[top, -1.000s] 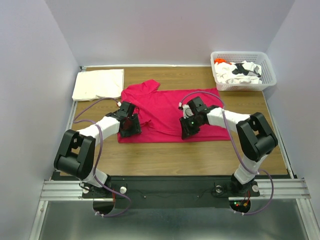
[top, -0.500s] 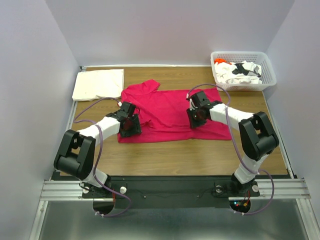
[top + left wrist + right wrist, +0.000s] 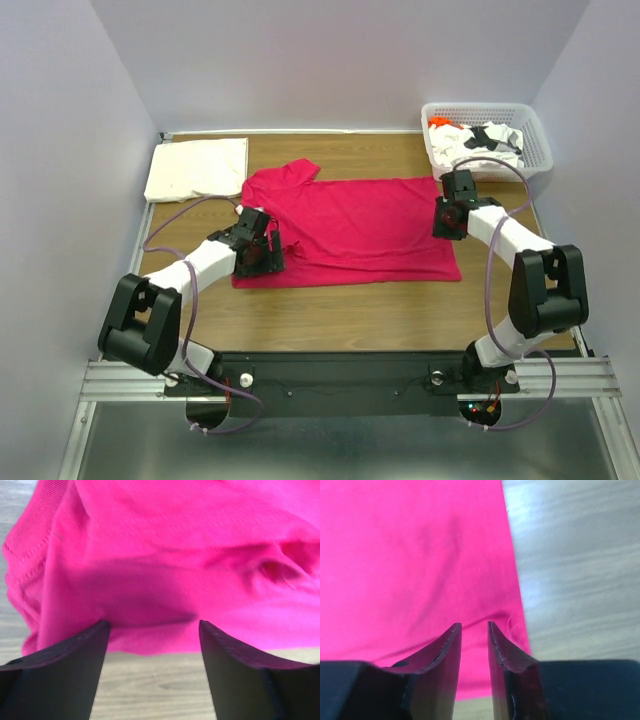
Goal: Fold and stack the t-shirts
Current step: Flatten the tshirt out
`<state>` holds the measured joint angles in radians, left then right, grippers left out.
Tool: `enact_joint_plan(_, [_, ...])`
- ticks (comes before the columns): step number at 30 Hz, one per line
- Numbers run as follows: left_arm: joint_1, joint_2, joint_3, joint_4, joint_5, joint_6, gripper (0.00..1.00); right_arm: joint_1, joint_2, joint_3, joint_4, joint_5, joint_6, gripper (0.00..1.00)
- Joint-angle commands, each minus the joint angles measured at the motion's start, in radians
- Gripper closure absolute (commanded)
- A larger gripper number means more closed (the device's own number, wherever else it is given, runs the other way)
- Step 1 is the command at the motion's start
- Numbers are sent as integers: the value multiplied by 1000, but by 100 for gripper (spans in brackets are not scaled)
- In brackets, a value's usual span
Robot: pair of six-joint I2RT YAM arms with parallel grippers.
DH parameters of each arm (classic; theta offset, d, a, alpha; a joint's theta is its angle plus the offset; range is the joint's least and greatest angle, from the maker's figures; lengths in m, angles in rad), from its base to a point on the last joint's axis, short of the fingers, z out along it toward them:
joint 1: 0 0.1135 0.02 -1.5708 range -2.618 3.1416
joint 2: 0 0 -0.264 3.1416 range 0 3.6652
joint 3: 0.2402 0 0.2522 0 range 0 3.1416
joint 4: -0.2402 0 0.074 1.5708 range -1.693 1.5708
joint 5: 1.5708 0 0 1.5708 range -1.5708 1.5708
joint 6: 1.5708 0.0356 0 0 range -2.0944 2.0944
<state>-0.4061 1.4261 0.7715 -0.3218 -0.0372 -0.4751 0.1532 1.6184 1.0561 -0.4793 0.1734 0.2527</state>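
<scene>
Rightward went the right gripper point(image 3: 449, 216), from mid-shirt to the right edge of the magenta t-shirt point(image 3: 345, 225), jaws nearly together, grip unclear. At its left end the left gripper point(image 3: 256, 256) gapes open; it lies lengthwise across the worktop point(image 3: 400, 310).

magenta t-shirt point(image 3: 350, 225) spread flat centrally, cream t-shirt point(image 3: 198, 168) folded far-left

Table point(image 3: 400, 310): red tee point(image 3: 350, 225), cream tee point(image 3: 197, 168), basket point(image 3: 490, 172)
</scene>
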Motion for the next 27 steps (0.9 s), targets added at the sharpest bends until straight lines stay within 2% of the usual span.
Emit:
enact_joint_plan(1, [-51, -95, 53, -52, -19, 49, 13, -29, -83, -30, -13, 32, 74, 62])
enact_joint_plan(5, [-138, -113, 121, -51, -13, 96, 12, -79, -106, -79, -22, 8, 95, 59])
enact_joint_plan(11, [-269, -69, 196, 53, 23, 164, 13, -116, -91, -97, -22, -14, 123, 58])
enact_joint_plan(19, [-476, 144, 353, 168, 33, 308, 27, -144, -69, -80, -12, -49, 132, 61])
enact_joint_plan(21, [-500, 209, 382, 178, 33, 334, 33, -149, -65, -81, -10, -63, 132, 62])
enact_joint_plan(27, [-540, 307, 403, 211, 69, 365, 43, -149, -61, -85, -5, -78, 134, 63])
